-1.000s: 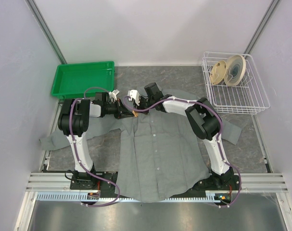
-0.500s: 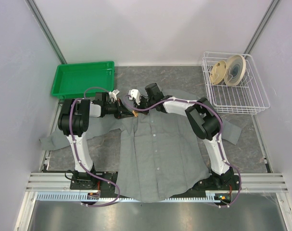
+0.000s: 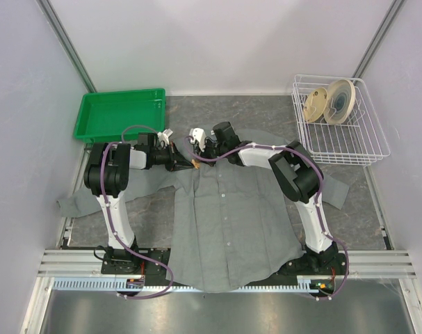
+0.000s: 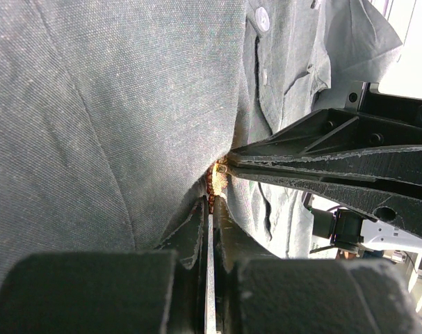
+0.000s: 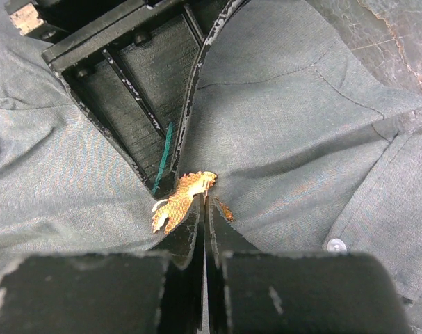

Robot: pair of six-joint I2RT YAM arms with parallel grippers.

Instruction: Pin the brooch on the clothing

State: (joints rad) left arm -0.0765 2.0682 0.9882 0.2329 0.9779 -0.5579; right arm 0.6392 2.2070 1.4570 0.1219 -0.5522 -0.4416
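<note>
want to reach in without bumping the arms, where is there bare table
Bare table between the green tray and the wire basket, and a strip right of the shirt below the basket. Crowded where left pincer and right pincer meet on the brooch.

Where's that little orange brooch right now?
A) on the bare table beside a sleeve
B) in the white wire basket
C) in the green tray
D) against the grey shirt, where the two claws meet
D: the brooch lies against the grey shirt near its collar, right at the tips of the left claw and the right claw, both closed.
</note>
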